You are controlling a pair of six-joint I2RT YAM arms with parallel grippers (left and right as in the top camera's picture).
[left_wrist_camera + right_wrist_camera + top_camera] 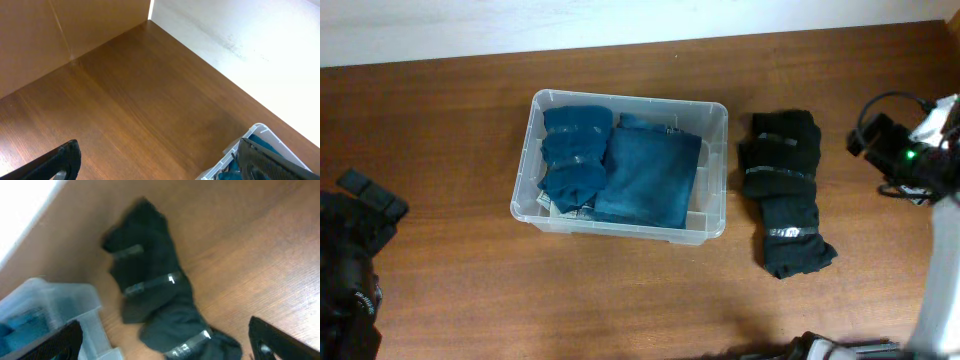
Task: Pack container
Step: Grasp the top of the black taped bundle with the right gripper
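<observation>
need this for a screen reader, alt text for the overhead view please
A clear plastic container sits centre frame holding folded blue clothes. A pile of black clothes lies on the wooden table to its right, with the left arm and right arm at the edges.

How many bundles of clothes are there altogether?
3: a blue banded bundle and folded blue denim side by side in the container, a black bundle on the table beside it. More may lie underneath.
</observation>
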